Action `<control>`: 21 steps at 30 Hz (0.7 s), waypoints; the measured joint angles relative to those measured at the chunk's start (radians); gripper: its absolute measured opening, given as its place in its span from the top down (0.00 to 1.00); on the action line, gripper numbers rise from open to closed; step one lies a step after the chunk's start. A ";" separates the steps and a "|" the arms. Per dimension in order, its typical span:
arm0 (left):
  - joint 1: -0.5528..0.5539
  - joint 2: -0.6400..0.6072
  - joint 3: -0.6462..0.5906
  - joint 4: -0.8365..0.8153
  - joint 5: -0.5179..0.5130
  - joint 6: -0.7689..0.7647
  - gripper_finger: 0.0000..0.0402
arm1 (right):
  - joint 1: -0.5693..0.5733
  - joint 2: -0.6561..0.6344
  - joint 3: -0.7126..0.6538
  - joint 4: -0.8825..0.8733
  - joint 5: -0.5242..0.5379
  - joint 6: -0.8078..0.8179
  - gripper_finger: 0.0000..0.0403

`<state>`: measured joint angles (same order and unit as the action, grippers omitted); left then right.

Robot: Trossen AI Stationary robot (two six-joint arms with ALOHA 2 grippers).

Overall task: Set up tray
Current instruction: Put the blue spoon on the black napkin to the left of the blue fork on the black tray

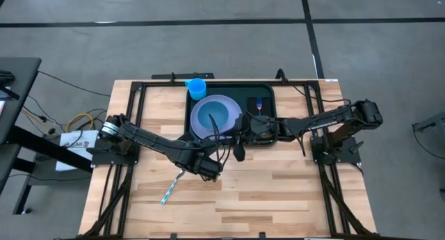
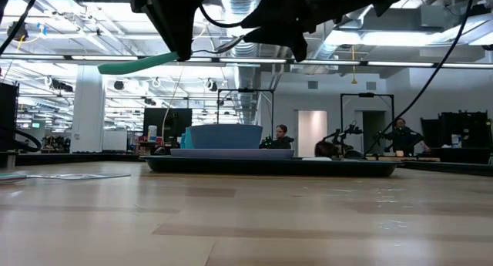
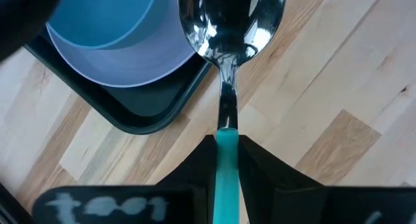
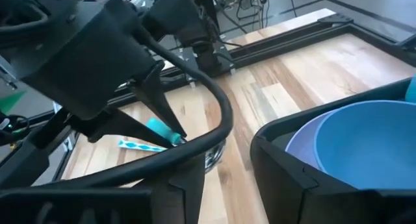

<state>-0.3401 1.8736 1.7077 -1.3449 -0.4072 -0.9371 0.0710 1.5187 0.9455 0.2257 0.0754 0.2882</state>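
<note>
The dark tray (image 1: 236,91) sits on the table's far middle. It holds a lavender plate (image 1: 200,129) with a blue bowl (image 1: 215,116), a blue cup (image 1: 197,88) and a black napkin (image 1: 259,109). My left gripper (image 1: 201,167) is shut on a spoon (image 3: 231,29) with a teal handle (image 1: 170,189), just near of the tray's near left corner (image 3: 143,117). The spoon's metal bowl points toward the tray. My right gripper (image 1: 241,148) hangs open above the tray's near edge, close beside the left one, touching nothing. My left gripper pinches the spoon's teal handle (image 3: 227,143) between its two fingers, close to where the handle meets the metal neck. The spoon lies along the fingers, bowl forward, the rest of the handle (image 2: 139,63) sticking out behind. It is lifted clear of the table, nearly level.
Bare wood lies near of the tray (image 2: 269,166) across the table's near half (image 1: 278,198), except for a utensil with a teal-and-white patterned handle toward the left. The two arms almost meet over the table's middle. Black frame rails (image 1: 132,101) run along the table's left, right and far edges. People sit in the room behind (image 2: 281,135).
</note>
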 joint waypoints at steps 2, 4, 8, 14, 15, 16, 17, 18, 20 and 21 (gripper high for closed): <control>0.000 0.000 0.000 0.000 0.000 0.000 0.92 | -0.002 0.013 0.001 0.011 0.000 0.000 0.71; 0.001 0.000 0.000 0.000 0.000 0.000 0.92 | -0.002 0.024 0.001 0.013 -0.004 0.001 0.71; 0.003 0.000 0.000 0.000 0.001 0.000 0.92 | -0.002 0.039 0.001 0.035 -0.037 0.017 0.71; 0.003 0.000 0.000 0.000 0.001 0.001 0.92 | -0.002 0.045 0.002 0.053 -0.052 0.018 0.71; 0.002 0.000 0.000 0.000 0.001 0.002 0.92 | -0.002 0.046 0.002 0.048 -0.052 0.018 0.71; 0.003 0.000 0.000 0.001 0.001 0.002 0.92 | -0.002 0.047 0.001 0.044 -0.052 0.018 0.71; 0.003 0.001 0.000 0.000 0.001 0.003 0.92 | -0.002 0.047 0.000 0.044 -0.052 0.018 0.71; 0.003 0.001 0.000 0.000 0.001 0.003 0.92 | -0.002 0.047 0.000 0.047 -0.052 0.018 0.71; 0.003 0.001 0.000 0.000 0.000 0.003 0.92 | -0.004 0.047 0.000 0.048 -0.052 0.018 0.71; 0.003 0.001 0.000 0.002 0.000 0.003 0.92 | -0.006 0.047 0.000 0.047 -0.052 0.018 0.71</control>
<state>-0.3374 1.8744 1.7081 -1.3433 -0.4070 -0.9343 0.0654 1.5658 0.9459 0.2729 0.0235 0.3065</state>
